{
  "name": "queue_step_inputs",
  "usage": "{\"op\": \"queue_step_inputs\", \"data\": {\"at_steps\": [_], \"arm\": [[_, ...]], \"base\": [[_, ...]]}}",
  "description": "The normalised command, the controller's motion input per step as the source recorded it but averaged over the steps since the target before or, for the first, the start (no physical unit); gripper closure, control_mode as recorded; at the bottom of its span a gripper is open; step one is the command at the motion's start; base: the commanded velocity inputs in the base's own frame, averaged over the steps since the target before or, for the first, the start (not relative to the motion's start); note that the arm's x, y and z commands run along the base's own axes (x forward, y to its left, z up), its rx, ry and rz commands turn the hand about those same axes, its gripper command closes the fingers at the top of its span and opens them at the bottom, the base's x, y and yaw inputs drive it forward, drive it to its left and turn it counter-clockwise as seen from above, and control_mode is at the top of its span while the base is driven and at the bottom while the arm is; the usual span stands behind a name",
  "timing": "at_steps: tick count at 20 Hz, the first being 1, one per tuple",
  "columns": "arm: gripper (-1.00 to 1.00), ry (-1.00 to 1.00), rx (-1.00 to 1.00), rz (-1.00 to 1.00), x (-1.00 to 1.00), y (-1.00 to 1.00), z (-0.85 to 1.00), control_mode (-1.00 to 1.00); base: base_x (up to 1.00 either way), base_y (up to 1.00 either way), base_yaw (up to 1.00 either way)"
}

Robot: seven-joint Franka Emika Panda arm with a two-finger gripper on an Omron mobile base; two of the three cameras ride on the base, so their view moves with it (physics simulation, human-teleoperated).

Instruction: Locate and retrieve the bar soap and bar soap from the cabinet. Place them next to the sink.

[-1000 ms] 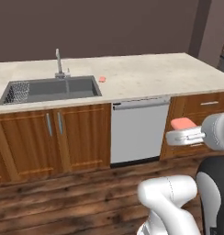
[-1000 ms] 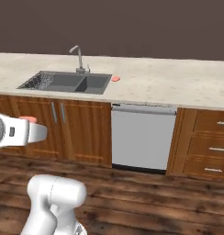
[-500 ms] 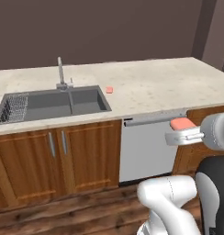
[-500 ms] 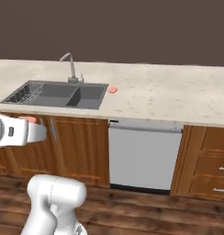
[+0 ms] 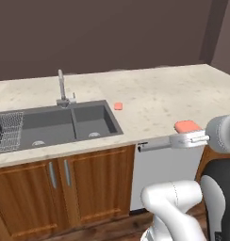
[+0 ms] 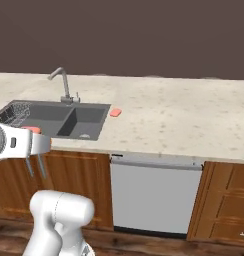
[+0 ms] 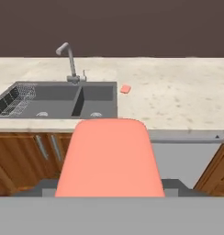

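While unlabelled, bar soap (image 7: 110, 158) between fingers (image 7: 176, 186)

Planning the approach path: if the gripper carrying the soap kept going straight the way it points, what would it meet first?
Probably the counter edge by the sink; the gripper, holding a bar soap, points that way. Depth is unclear.

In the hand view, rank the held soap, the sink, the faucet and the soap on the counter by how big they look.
1. Held soap, though nearness to the camera inflates it
2. Sink
3. Faucet
4. Soap on the counter
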Motion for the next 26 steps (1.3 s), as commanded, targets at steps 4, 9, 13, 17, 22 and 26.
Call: {"op": "queue_step_inputs", "data": {"at_steps": [4, 9, 13, 17, 22, 26], "arm": [[1.0, 0.0, 0.0, 0.0, 0.0, 0.0, 0.0, 1.0], [1.0, 0.0, 0.0, 0.0, 0.0, 0.0, 0.0, 1.0], [1.0, 0.0, 0.0, 0.0, 0.0, 0.0, 0.0, 1.0], [1.0, 0.0, 0.0, 0.0, 0.0, 0.0, 0.0, 1.0], [1.0, 0.0, 0.0, 0.0, 0.0, 0.0, 0.0, 1.0], [1.0, 0.0, 0.0, 0.0, 0.0, 0.0, 0.0, 1.0]], "base": [[0.5, 0.28, -0.01], [0.46, 0.26, 0.0], [0.49, 0.11, 0.03], [0.74, -0.17, 0.09], [0.51, -0.32, 0.08], [0.11, -0.25, 0.01]]}}
